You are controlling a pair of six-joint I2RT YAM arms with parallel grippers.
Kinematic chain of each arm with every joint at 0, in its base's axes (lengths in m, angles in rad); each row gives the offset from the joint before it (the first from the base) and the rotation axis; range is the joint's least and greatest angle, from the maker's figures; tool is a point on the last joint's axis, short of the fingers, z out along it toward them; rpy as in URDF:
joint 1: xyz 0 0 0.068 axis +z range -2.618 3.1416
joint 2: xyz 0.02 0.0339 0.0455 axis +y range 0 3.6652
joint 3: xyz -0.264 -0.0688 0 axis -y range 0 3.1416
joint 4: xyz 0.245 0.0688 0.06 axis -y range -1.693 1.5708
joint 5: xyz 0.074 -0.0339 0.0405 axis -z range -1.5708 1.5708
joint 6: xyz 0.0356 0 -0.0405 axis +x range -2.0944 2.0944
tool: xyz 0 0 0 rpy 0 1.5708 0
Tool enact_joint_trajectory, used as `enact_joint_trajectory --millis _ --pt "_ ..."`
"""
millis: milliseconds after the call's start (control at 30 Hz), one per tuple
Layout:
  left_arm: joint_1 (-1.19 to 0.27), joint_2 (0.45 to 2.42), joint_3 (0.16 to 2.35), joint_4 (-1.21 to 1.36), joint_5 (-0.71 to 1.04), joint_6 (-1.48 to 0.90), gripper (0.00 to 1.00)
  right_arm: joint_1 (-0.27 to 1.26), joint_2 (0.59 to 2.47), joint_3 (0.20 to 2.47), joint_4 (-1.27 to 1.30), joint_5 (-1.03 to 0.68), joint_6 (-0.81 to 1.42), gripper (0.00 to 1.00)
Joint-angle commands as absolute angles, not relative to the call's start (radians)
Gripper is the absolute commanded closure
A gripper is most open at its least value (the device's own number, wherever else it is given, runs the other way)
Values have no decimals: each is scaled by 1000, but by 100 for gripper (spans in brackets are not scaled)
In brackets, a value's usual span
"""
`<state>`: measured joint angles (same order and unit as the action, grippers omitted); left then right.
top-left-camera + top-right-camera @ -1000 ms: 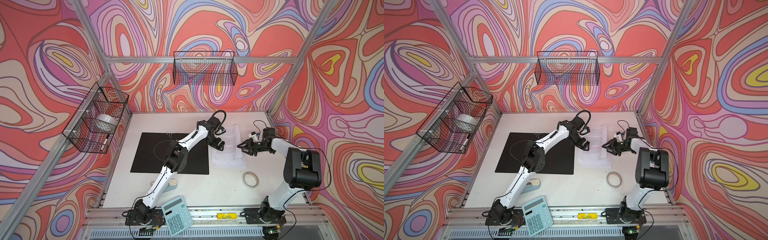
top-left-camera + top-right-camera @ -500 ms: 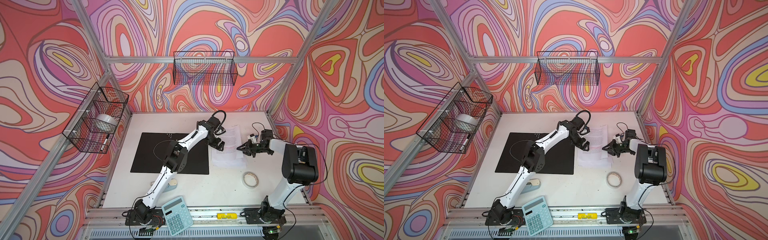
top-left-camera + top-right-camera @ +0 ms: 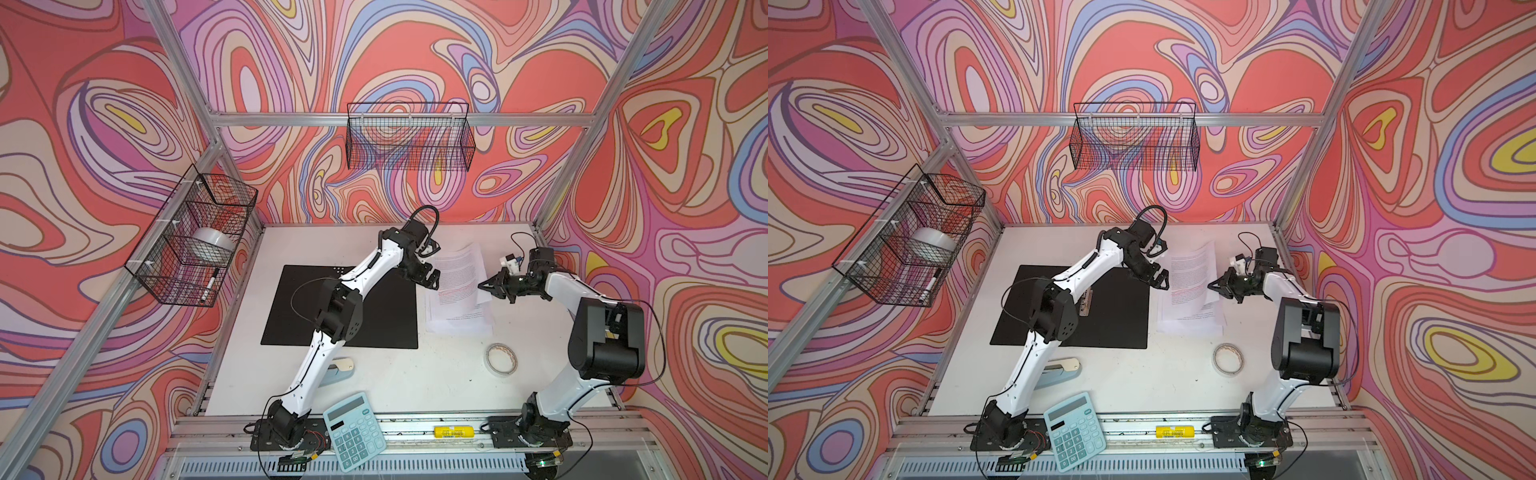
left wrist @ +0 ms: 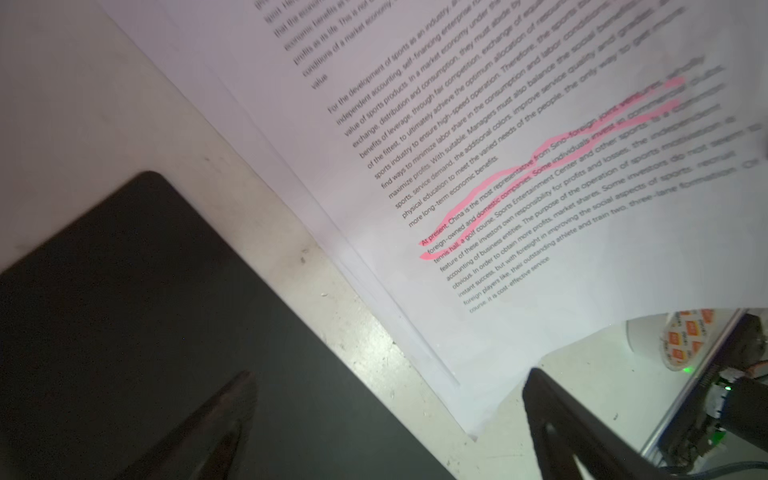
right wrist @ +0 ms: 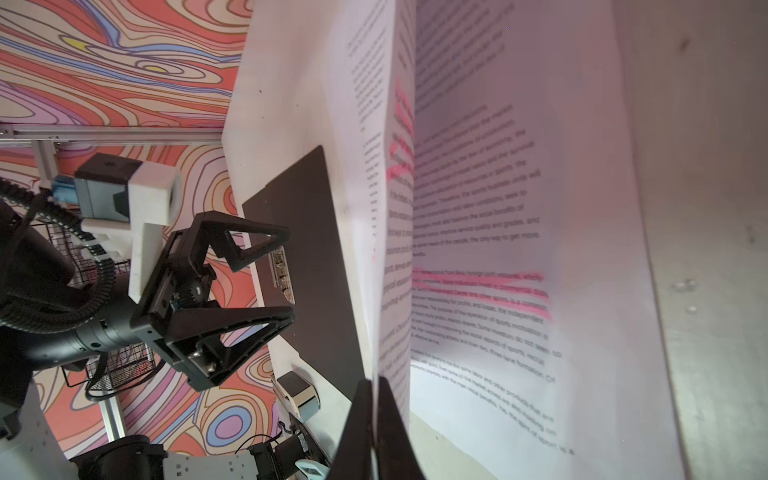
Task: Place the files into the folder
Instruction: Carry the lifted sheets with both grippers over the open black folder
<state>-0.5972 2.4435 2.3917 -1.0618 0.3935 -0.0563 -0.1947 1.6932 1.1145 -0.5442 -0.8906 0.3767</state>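
Observation:
The files (image 3: pixel 457 286) (image 3: pixel 1187 286) are a loose stack of white printed sheets with pink highlights, lying on the table right of the folder. The folder (image 3: pixel 374 324) (image 3: pixel 1113 320) lies open and flat with its black inside up and a metal clip (image 3: pixel 1086 301) along its spine. My right gripper (image 3: pixel 482 286) (image 5: pixel 374 384) is shut on the right edge of the top sheet (image 5: pixel 390 208), which curls up off the stack. My left gripper (image 3: pixel 432 279) (image 4: pixel 390 372) is open and holds nothing. It hovers over the strip of table between the folder (image 4: pixel 145 311) and the stack's left edge.
A tape roll (image 3: pixel 501 359) lies in front of the files. A stapler (image 3: pixel 340 368) sits near the left arm, and a teal calculator (image 3: pixel 353 432) rests on the front rail. Wire baskets hang on the back wall (image 3: pixel 409 137) and the left wall (image 3: pixel 191 237).
My right gripper's jaws have closed on the edge of the top sheet, and that arm's elbow has shifted a little. The left arm has risen and shifted a little to the left.

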Motion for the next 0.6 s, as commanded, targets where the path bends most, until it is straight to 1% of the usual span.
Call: enact_joint_trajectory --millis 0,133,367,467,567 --pt "-566 2310 2371 -1110 399 -69 0 -185 1636 1167 -600 -886 388 100" --pt "-529 2222 2314 -1133 333 -111 0 -147 1608 1248 -685 -885 382 100" --pt "-435 2073 2117 -1110 231 -199 0 15 1598 1405 -773 -830 410 100" --pt "-383 2045 2061 -1094 207 -235 0 79 1593 1448 -763 -822 450 100" --pt "-346 2039 2028 -1089 221 -258 0 141 1592 1479 -745 -819 492 100"
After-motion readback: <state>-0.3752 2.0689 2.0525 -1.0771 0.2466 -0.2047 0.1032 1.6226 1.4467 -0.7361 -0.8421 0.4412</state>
